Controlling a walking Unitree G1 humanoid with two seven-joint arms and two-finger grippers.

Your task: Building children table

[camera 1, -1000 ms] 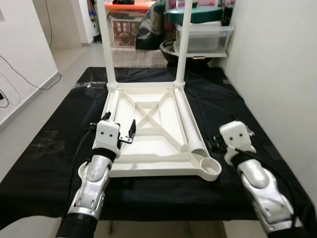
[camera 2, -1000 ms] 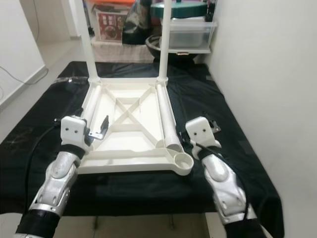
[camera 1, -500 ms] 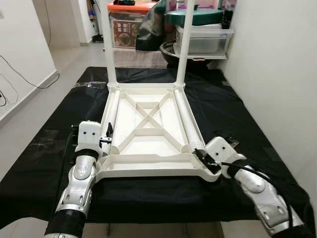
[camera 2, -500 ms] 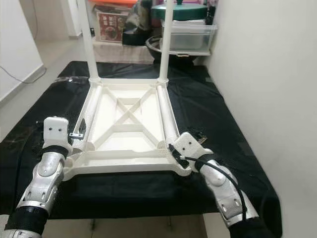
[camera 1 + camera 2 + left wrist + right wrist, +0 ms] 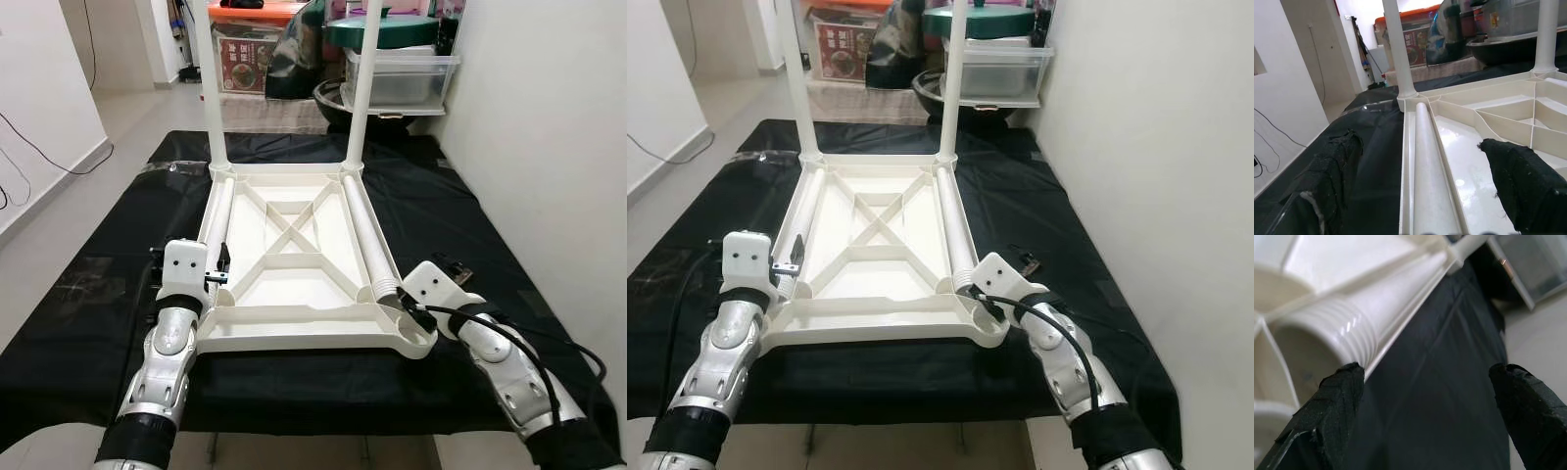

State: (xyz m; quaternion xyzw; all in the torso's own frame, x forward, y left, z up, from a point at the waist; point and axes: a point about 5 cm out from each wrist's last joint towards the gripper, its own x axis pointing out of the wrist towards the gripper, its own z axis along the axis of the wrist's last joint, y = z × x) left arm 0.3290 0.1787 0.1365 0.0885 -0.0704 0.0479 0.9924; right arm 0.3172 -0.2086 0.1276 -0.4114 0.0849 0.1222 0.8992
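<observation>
L gripper (image 5: 217, 275) open astride loose leg (image 5: 217, 227); R gripper (image 5: 416, 315) open, seemingly at tabletop (image 5: 294, 257) corner.

A lived-in home room: white walls, a tiled floor (image 5: 127, 113), and a loose cable (image 5: 44, 152) trailing on the left. At the far end, household clutter is stacked up, a clear storage bin (image 5: 402, 78), a printed box (image 5: 245, 64) and an orange lid (image 5: 257, 13).

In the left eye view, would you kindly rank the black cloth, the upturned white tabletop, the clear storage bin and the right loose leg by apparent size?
1. black cloth
2. upturned white tabletop
3 and 4. clear storage bin and right loose leg look alike in extent; the bin stands farther back, so I leave them unranked.
</observation>
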